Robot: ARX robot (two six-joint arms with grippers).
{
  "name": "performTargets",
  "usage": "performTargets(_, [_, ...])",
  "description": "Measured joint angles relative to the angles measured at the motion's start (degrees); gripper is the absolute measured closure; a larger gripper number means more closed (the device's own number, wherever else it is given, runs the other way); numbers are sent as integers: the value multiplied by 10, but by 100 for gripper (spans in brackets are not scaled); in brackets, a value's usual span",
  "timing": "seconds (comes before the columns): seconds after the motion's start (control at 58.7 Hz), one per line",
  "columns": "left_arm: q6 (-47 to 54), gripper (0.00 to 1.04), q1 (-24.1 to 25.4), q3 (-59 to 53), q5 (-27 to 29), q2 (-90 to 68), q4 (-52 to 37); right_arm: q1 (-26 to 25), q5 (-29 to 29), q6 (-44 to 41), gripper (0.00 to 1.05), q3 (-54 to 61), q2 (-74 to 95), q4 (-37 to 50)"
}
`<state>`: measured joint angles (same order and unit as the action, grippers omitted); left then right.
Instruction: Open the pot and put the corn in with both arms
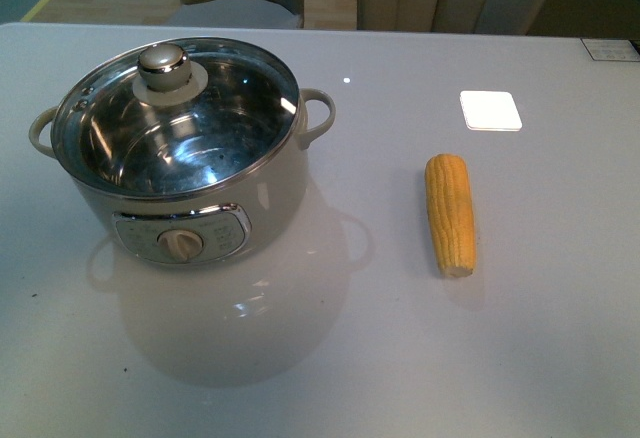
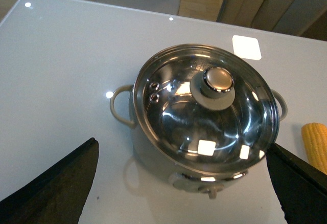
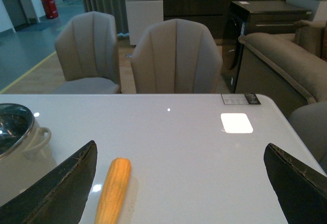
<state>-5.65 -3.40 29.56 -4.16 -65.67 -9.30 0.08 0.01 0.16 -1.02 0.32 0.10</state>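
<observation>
The glass lid (image 1: pixel 175 123) closes the pot (image 1: pixel 200 208); the corn (image 1: pixel 450 213) lies apart on the surface (image 1: pixel 560 338). The left tool (image 2: pixel 180 142) is spread wide but still back from the pot and the right tool (image 3: pixel 179 145) wide but still well away from the corn, evidently one target per arm.

Only the tips of the robot's body show, in the two wrist views. The left claw (image 2: pixel 181 142) appears as two flat, matte black fingers (image 2: pixel 56 183), each a broad wedge tapering to a point. The right claw (image 3: pixel 180 143) has the same black wedge fingers (image 3: pixel 56 188), with edges scuffed pale and slightly ragged, and a faint grainy texture on their faces.
</observation>
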Motion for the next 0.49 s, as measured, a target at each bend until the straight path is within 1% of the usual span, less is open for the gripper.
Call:
performTargets(0.085, [30,7,-3,54,-5,-91,-33,0,0,0,9,0,0,0])
performTargets(0.153, [47,7,-5,89,-12,-144,-43,0,0,0,9,0,0,0])
performTargets(0.341, [80,7,-14,177,-20,-263,-48,0,0,0,9,0,0,0])
performTargets(0.494, [89,7,-25,226,-23,-326,-50,0,0,0,9,0,0,0])
